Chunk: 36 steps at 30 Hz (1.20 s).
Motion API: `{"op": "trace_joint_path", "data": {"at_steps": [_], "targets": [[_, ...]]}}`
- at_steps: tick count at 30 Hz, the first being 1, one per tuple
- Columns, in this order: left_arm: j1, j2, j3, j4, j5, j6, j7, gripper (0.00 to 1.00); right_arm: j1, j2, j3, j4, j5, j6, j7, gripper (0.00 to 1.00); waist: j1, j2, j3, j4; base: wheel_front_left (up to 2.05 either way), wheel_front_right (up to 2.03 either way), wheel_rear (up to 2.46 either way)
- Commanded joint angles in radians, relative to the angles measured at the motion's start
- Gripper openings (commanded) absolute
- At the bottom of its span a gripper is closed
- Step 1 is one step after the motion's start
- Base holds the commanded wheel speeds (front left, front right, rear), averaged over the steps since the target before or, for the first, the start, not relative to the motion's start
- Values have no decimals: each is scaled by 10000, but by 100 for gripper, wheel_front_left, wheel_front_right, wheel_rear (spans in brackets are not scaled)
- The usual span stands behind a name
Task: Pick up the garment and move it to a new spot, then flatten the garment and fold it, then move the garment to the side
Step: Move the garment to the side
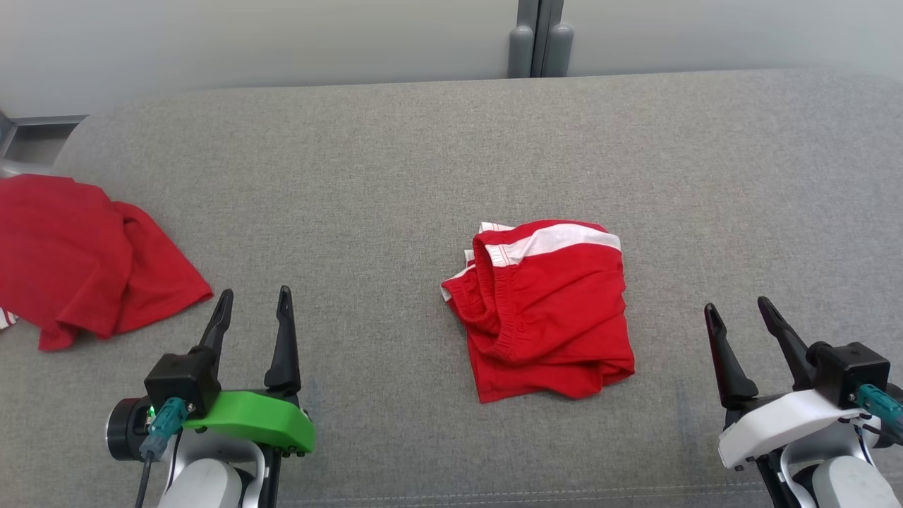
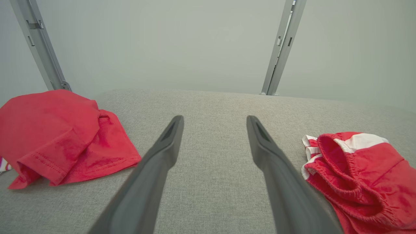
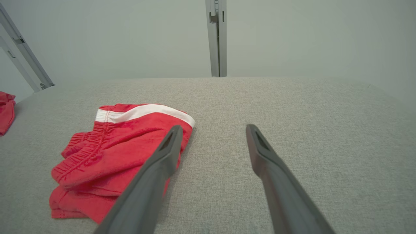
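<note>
Red shorts with a white band lie loosely folded near the middle of a grey fabric-covered tabletop. Their elastic waistband is turned toward the robot's left and the layers are bunched and uneven. The left pincer and the right pincer are poised at the near edge, one on either side of the shorts and touching neither them nor each other. Each has its two dark fingers spread wide with nothing between them.

The shorts sit nearer the right pincer than the left. Seen from the right wrist, they lie to the left of that pincer, with one finger crossing in front of their edge. Seen from the left wrist, they lie off to the right.

A second red cloth lies crumpled at the tabletop's left edge, well apart from the shorts. A grey post stands behind the tabletop against a pale wall.
</note>
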State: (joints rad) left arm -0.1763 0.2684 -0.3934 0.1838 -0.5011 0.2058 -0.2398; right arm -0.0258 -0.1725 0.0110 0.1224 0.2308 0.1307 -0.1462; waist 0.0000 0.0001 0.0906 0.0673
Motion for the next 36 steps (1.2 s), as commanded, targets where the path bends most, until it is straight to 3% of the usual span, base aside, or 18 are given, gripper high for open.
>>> {"op": "trace_joint_path", "data": {"at_steps": [1,10,19,27,28,29,36], "targets": [[67,86,-6,-32,-39,52,4,100,69,-9,-10,-63,-9,0,23,100,0,-1,2,-2,0,0,0],[-260,-17,-111,-68,-15,-75,-50,100,-354,-96,225,346,220,0,368,100,0,-1,245,205,0,0,0],[-598,-243,-273,116,41,-263,-138,100,-1392,-97,1387,1882,939,0,736,100,0,-1,767,694,0,0,0],[-827,-366,-286,268,109,-337,-183,100,-2165,187,1819,3279,1691,0,1217,100,0,-1,1110,813,0,0,0],[-856,-377,-282,283,117,-347,-185,100,-2244,184,1897,3357,1770,0,1255,42,0,-1,1141,812,0,0,0],[-877,-376,-276,304,135,-354,-191,100,-2303,140,1927,3438,1815,0,1310,0,0,-1,1164,803,0,0,0],[-986,-355,-214,321,201,-345,-230,100,-2472,-321,2013,3296,1901,-8,1226,0,0,-1,1238,543,0,0,0]]}}
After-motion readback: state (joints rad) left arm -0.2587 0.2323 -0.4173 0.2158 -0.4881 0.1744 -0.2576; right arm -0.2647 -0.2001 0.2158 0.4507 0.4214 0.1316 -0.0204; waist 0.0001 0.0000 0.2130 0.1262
